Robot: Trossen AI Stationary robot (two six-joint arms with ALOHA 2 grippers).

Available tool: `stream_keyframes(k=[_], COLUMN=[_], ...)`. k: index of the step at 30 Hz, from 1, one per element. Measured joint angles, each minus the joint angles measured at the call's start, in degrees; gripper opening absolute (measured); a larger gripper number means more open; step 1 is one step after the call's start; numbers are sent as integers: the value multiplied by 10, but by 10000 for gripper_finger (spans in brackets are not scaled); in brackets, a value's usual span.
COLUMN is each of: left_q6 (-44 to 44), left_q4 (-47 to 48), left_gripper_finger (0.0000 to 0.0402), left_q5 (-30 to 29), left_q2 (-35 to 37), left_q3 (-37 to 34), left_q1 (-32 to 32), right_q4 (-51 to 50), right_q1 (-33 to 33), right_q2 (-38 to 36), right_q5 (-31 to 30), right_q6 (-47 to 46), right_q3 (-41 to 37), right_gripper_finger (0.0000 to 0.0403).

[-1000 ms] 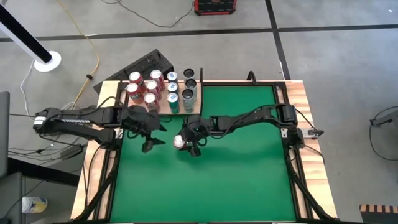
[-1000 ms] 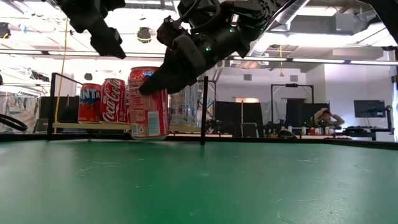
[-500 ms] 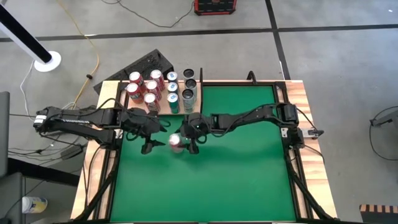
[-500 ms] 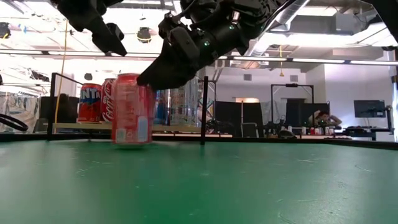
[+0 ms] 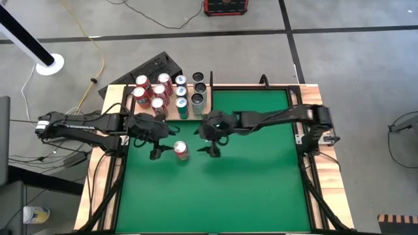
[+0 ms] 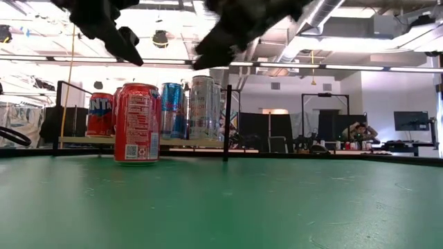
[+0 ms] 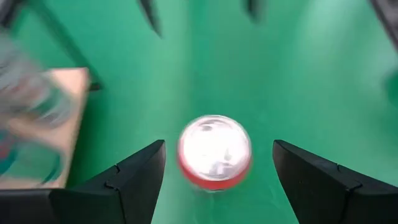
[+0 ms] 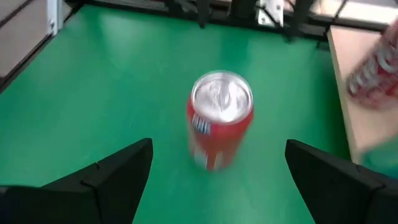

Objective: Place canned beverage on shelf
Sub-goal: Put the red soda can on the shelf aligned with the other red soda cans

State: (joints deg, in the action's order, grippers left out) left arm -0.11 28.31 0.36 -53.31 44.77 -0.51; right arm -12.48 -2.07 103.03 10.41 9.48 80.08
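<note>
From above, a red soda can (image 5: 181,151) stands upright on the green felt, at about 6 o'clock from the pale-wood shelf (image 5: 171,115), which already carries rows of cans; this can has yet to reach it. The left gripper (image 5: 159,151) and right gripper (image 5: 212,149) flank it, touching nothing. At table height, the can stands free before the shelved cans (image 6: 178,111). Each wrist camera shows its own dark fingers spread wide and empty around the can, so a fresh grasp and lift seem to remain.
</note>
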Motion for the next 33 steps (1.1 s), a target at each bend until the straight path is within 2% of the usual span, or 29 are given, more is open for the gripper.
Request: stream_keyframes(k=[4, 7, 12, 16, 25, 33], left_q6=[93, 152, 206, 215, 196, 229], left_q4=[2, -2, -43, -60, -59, -67], left_gripper_finger=[278, 278, 278, 278, 278, 278], left_q5=[60, 89, 93, 96, 125, 112], left_q2=[-30, -62, -99, -111, -140, -172], left_q3=[0, 0, 6, 10, 11, 11], left_q1=[0, -6, -23, -34, -40, -40], right_q4=[-58, -58, -15, 31, 49, 54], right_q1=[0, 3, 13, 13, 11, 12], right_q2=[-81, -146, -239, -287, -307, -306], right_q5=[-3, -42, -120, -134, -136, -136], right_q6=[-3, -27, -63, -83, -92, -91], right_q3=[-50, -108, -213, -273, -308, -309], right_gripper_finger=[384, 383, 383, 383, 383, 383])
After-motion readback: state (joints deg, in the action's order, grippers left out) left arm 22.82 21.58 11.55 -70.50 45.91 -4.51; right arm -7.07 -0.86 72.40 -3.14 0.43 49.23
